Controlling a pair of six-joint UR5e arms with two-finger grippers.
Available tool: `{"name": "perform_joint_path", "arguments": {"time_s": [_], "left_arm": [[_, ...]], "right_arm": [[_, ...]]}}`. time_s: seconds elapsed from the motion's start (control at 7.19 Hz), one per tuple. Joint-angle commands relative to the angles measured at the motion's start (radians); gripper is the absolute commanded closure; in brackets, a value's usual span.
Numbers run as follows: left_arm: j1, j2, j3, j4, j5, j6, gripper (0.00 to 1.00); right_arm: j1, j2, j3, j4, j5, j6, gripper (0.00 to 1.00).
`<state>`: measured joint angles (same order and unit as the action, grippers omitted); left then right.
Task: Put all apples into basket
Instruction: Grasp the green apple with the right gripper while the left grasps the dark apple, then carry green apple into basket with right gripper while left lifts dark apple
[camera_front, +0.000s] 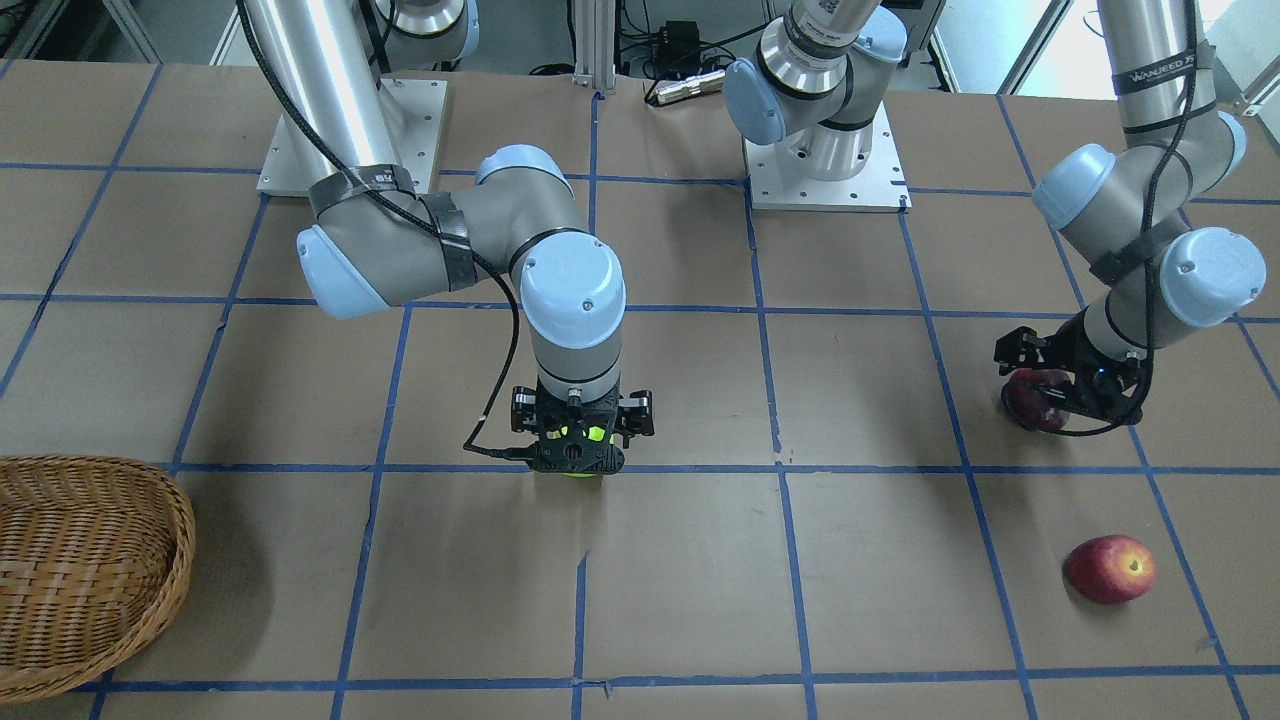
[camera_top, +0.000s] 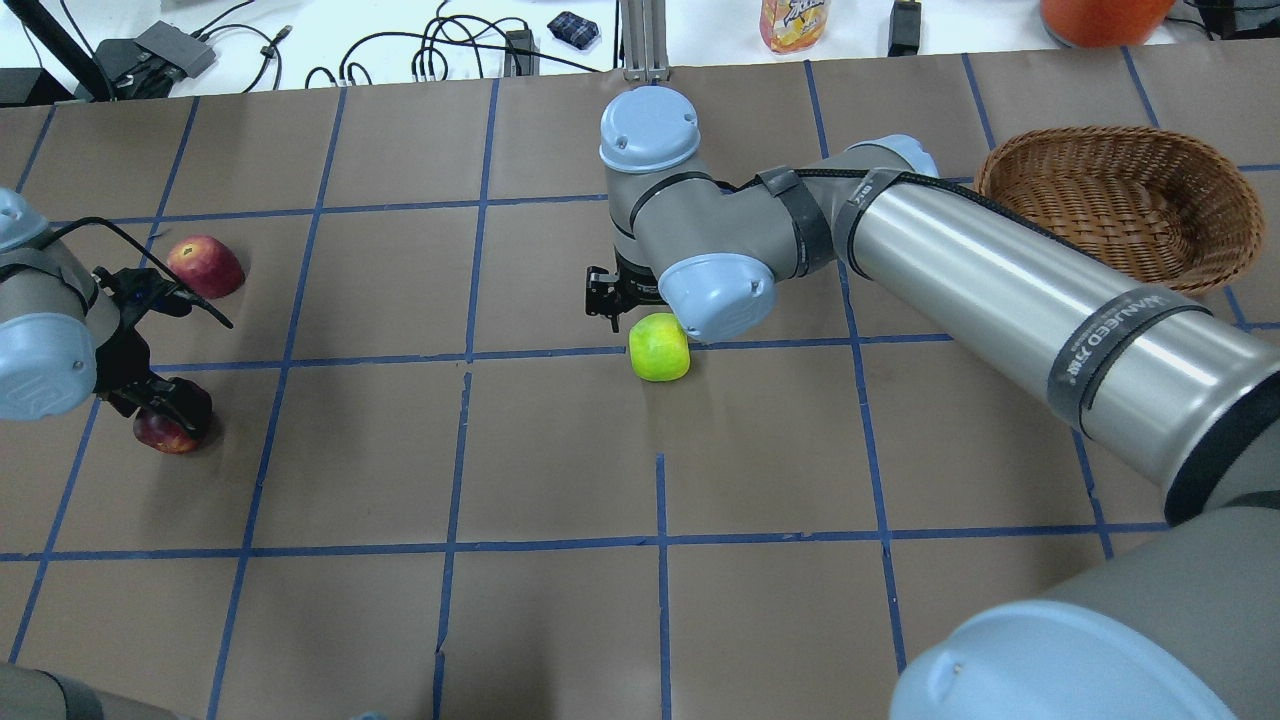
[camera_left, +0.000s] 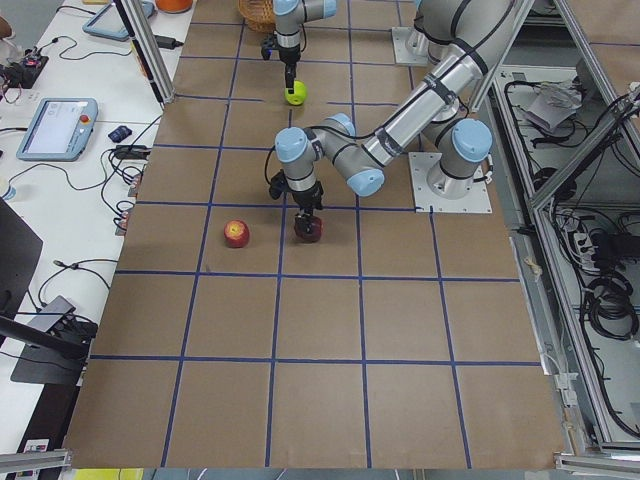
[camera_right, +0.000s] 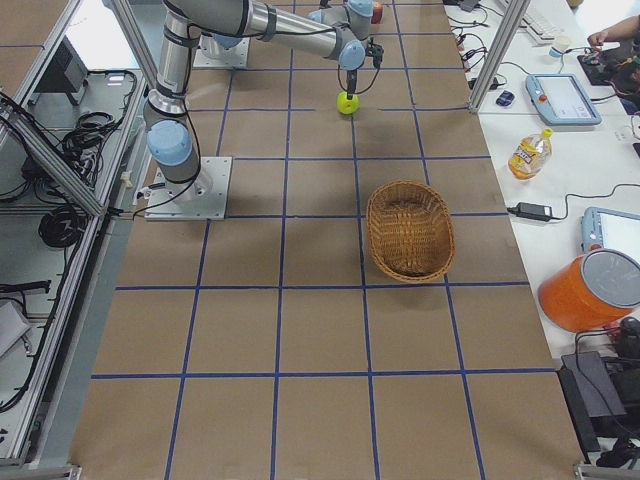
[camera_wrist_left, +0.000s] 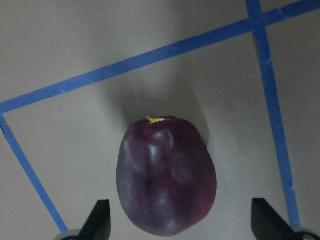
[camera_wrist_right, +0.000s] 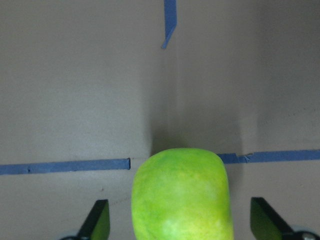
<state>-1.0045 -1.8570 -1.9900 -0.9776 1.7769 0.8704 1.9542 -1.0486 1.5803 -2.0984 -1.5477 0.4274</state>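
The yellow-green apple (camera_top: 660, 347) rests on a blue tape line mid-table. My right gripper (camera_wrist_right: 180, 220) is open and hovers above it, with its fingers (camera_wrist_right: 97, 220) wide apart and not touching; it also shows in the front view (camera_front: 580, 455). The maroon apple (camera_wrist_left: 165, 177) lies on the table below the wide-open fingers (camera_wrist_left: 100, 220) of my left gripper (camera_top: 160, 405). The red apple (camera_top: 205, 267) lies free on the table just beyond the left gripper. The wicker basket (camera_top: 1000, 165) stands empty at the far right of the overhead view.
The brown table carries a blue tape grid. Beyond its far edge are cables, a drink bottle (camera_top: 795, 20) and an orange container (camera_top: 1100, 15). The right arm's long link (camera_top: 1000, 270) stretches past the basket's near side. The arm bases (camera_front: 825, 160) stand at the robot's edge.
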Motion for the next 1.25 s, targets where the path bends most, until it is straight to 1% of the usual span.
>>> {"name": "perform_joint_path", "arguments": {"time_s": [0.0,0.28,0.42,0.56,0.83,0.97,1.11], "left_arm": [[0.001,-0.045,0.008,0.040,0.003,0.004,0.00],[0.001,-0.076,0.008,0.065,0.003,0.005,0.00],[0.001,-0.073,0.016,0.068,0.006,0.010,0.00],[0.003,-0.076,0.028,0.073,0.006,0.010,0.00],[0.012,-0.074,0.043,0.076,0.007,0.013,0.00],[0.026,-0.076,0.042,0.076,0.003,0.016,0.00],[0.026,-0.076,0.030,0.076,-0.004,0.022,0.23]], "right_arm": [[0.000,0.018,0.010,-0.020,-0.006,-0.006,0.00],[0.000,0.056,0.009,-0.011,0.000,-0.018,0.00],[-0.001,0.059,-0.002,-0.015,0.009,-0.018,0.38],[-0.001,0.055,0.001,-0.009,0.008,-0.019,0.99],[-0.012,0.015,-0.003,-0.003,0.003,-0.061,1.00],[-0.046,-0.046,-0.008,0.032,-0.005,-0.062,1.00],[-0.143,-0.118,-0.006,0.122,-0.037,-0.105,1.00]]}}
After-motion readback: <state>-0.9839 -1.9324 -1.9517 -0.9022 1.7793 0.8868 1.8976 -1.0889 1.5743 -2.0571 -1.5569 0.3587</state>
